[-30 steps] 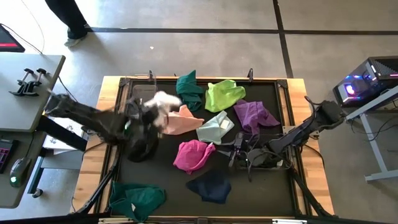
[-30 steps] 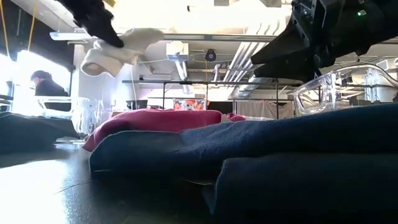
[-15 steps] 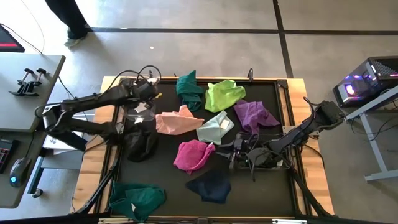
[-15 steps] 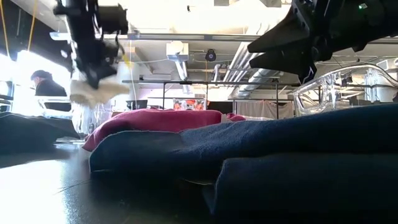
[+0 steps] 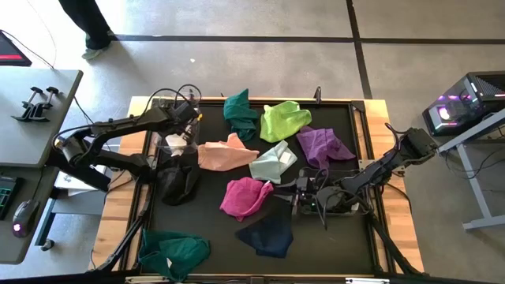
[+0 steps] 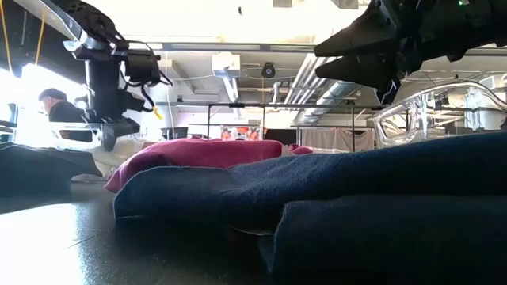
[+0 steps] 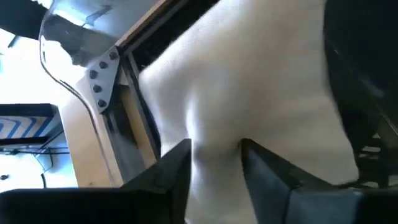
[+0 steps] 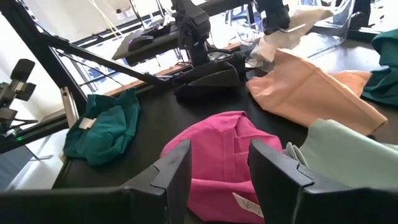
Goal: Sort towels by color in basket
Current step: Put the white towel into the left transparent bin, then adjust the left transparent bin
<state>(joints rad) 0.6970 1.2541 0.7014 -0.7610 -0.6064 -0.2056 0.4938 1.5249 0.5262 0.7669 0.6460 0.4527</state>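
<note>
- The left pincer [image 5: 183, 126] hangs over a clear bin [image 5: 167, 120] at the desk's [image 5: 118, 197] far left corner, its fingers [image 7: 171, 171] apart with the cream towel [image 7: 249, 93] filling the wrist view right in front of them; I cannot tell whether they touch it.
- From above, that cream towel [image 5: 177, 143] shows as a pale bundle inside the bin, just beside the peach towel [image 5: 225, 152].
- The right pincer [image 5: 304, 199] sits low over the black mat near the desk's right side, fingers [image 8: 177, 168] spread wide and holding nothing, pointing at the magenta towel [image 5: 245, 196].
- Along the far edge lie a dark teal towel [image 5: 239, 113] and a lime towel [image 5: 284, 120], side by side and touching.
- The purple towel [image 5: 323, 146] lies just beside the lime one, and the mint towel [image 5: 273, 162] sits between the peach and purple ones.
- A black towel [image 5: 180, 181] is crumpled just on the near side of the bin.
- The navy towel [image 5: 267, 235] lies on the near side of the magenta one, close to it.
- Another teal towel [image 5: 173, 251] rests at the near left corner, well apart from the rest.
- In the low view the navy towel [image 6: 333, 190] fills the foreground, with the magenta one [image 6: 206, 154] behind it.
- A person [image 6: 57, 107] sits in the room behind the desk.
</note>
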